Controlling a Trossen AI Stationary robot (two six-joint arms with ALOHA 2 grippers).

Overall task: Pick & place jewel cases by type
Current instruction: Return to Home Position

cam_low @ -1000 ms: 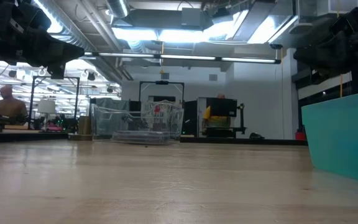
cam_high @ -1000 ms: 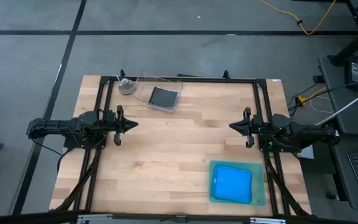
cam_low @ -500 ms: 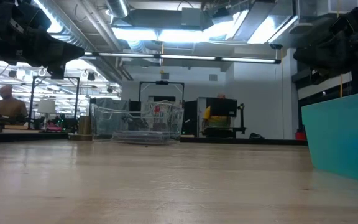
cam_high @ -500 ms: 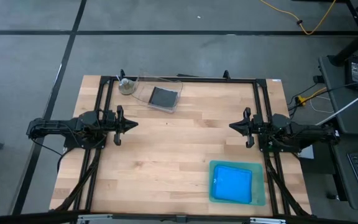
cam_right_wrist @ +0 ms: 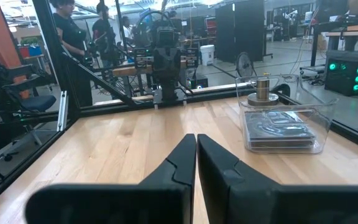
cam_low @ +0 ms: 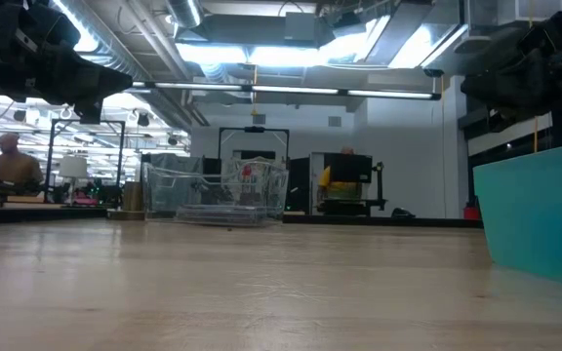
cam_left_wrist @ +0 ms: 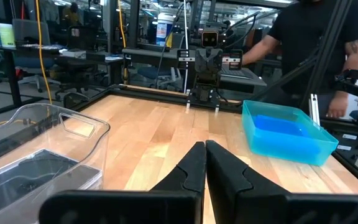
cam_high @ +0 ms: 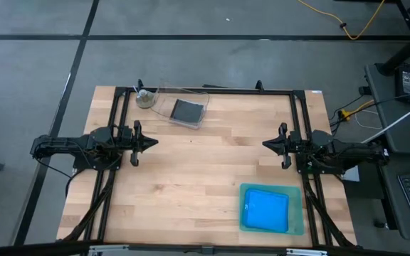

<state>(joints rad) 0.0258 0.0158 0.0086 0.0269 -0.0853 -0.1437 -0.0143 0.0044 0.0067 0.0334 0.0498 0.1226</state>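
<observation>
Bright blue jewel cases (cam_high: 266,210) lie stacked in the green translucent tray (cam_high: 296,213) at the table's near right; in the left wrist view the blue cases (cam_left_wrist: 279,125) show inside it. Dark square cases (cam_high: 186,110) lie in the clear tub (cam_high: 198,96) near the far edge; in the right wrist view they form a stack (cam_right_wrist: 277,134). My left gripper (cam_high: 154,141) hovers shut at the table's left side and my right gripper (cam_high: 267,144) shut at its right. Both are well away from the cases.
A small round metal-topped object (cam_high: 145,98) stands beside the tub at the far left. A black frame (cam_high: 212,89) borders the table. The wooden middle (cam_high: 205,163) between the arms is bare. People stand beyond the table in both wrist views.
</observation>
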